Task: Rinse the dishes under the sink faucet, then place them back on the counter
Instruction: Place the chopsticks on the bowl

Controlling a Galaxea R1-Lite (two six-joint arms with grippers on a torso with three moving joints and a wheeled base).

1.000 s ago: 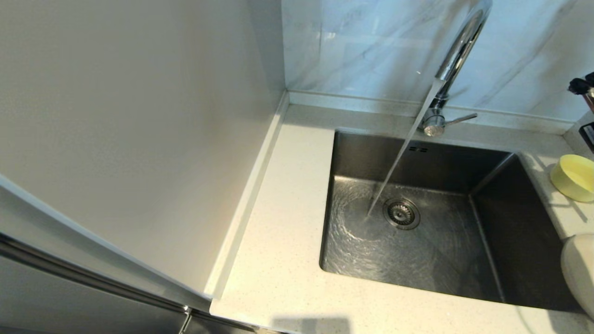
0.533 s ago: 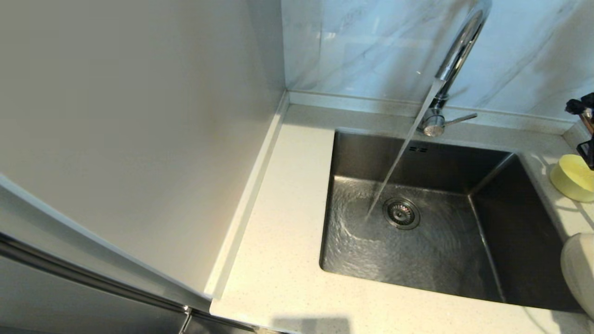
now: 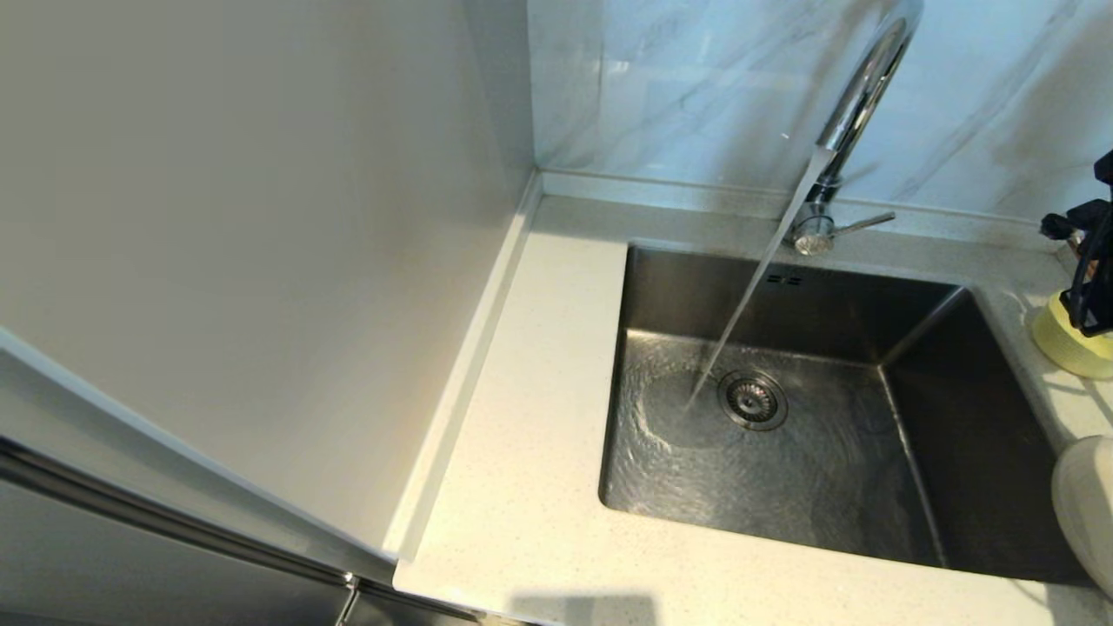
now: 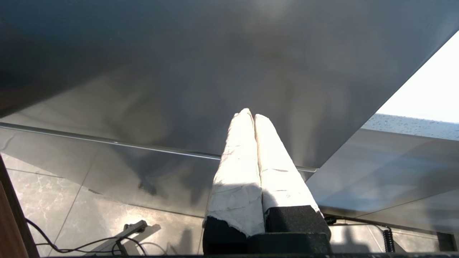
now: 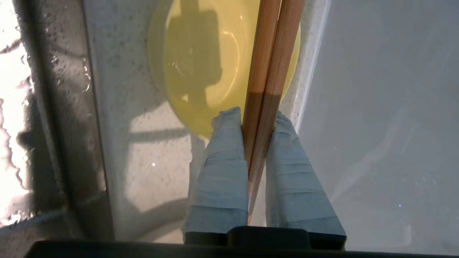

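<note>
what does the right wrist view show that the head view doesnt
Only the right wrist view shows the chopsticks pinched between the right gripper, and the inside of the yellow bowl beneath them. Only the head view shows the faucet running a stream of water into the sink, and part of the off-white plate at the right edge. Both show the bowl, the counter and the right gripper above the bowl. The left gripper appears in neither; it sits parked, shut.

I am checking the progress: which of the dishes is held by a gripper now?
The chopsticks, clamped by the right gripper above the bowl; the bowl sits free on the counter.
</note>
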